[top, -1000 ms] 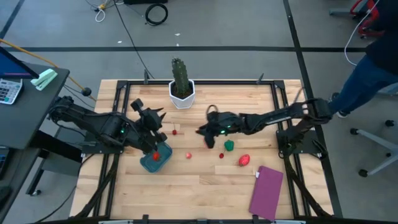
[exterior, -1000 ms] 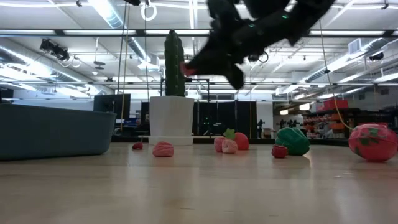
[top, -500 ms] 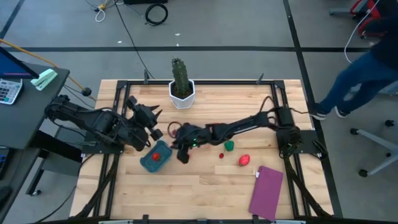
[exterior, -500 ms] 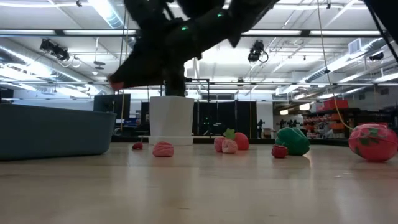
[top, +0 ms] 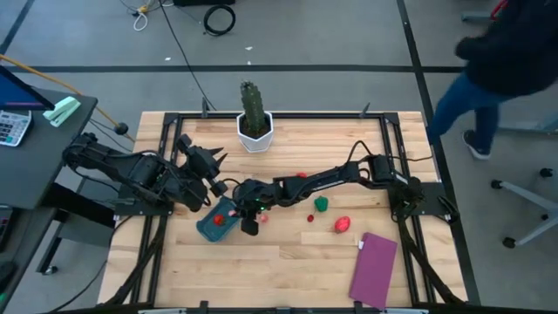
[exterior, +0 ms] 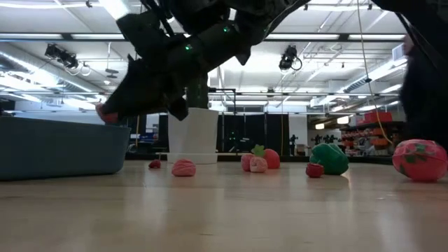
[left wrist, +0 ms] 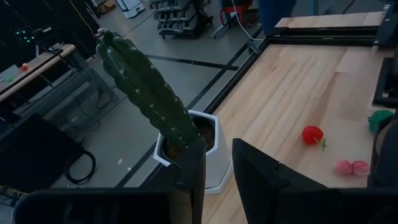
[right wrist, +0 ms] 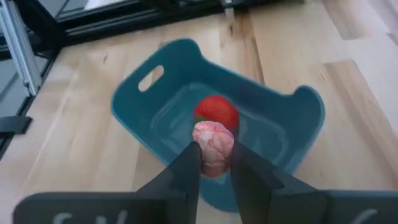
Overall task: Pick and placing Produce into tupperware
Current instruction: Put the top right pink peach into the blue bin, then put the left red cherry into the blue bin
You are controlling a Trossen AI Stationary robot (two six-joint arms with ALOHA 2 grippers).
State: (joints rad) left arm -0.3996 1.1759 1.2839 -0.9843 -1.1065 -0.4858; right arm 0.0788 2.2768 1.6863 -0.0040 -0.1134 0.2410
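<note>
The teal tupperware (top: 215,224) rests flat on the table's left half, with one red piece (right wrist: 215,112) lying inside it. My right gripper (right wrist: 214,158) reaches across from the right and hovers just above the tupperware (right wrist: 155,106), shut on a pink piece of produce (right wrist: 213,142). My left gripper (top: 207,166) waits slightly open beside the tupperware on its far-left side, facing the cactus (left wrist: 146,87). A green piece (top: 322,203), a pink-red piece (top: 342,224) and small red pieces lie loose on the table's middle. My right gripper pinches the small pink piece (right wrist: 213,142) between its two fingertips (right wrist: 186,165), which slant down from the table's right. The piece is lifted clear and hangs over the tupperware's inside, close above the red piece; in the low view it shows at the tupperware's rim (exterior: 106,115).
A tall green cactus in a white pot (top: 254,118) stands at the far edge. A flat purple rectangle (top: 373,269) lies at the near right corner. Loose produce (exterior: 183,167) sits mid-table. A person (top: 501,61) moves beyond the table's far right corner.
My right gripper has carried the pink piece from the table's middle toward the left edge and down, ending over the tupperware. My left gripper has barely moved, and the red piece was already inside the tupperware.
</note>
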